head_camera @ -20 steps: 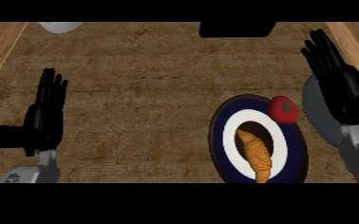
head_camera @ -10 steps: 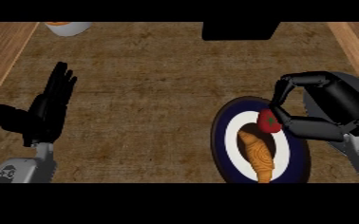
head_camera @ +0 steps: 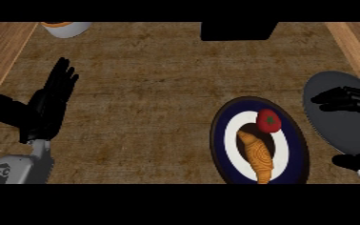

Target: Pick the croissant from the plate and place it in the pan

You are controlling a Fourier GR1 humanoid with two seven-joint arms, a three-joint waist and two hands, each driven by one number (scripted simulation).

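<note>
A golden croissant (head_camera: 257,158) lies on the white middle of a dark-rimmed round plate (head_camera: 224,143) at the lower right, with a red tomato (head_camera: 268,120) just above it on the same plate. My right hand (head_camera: 336,98) shows at the right edge as black fingers over the grey round pan, right of the plate and apart from the croissant. It holds nothing that I can see. My left hand (head_camera: 48,106) rests open at the left edge, fingers up, far from the plate. I see the pan at the right edge, under my right hand.
A white bowl (head_camera: 67,28) with orange contents stands at the far left corner. A black boxy thing (head_camera: 237,31) sits at the counter's far edge. Wooden borders run along the left and right sides of the brown counter top.
My right hand has drawn back to the right, off the plate's rim and away from the tomato. The left hand shifted slightly. Croissant and tomato stay on the plate.
</note>
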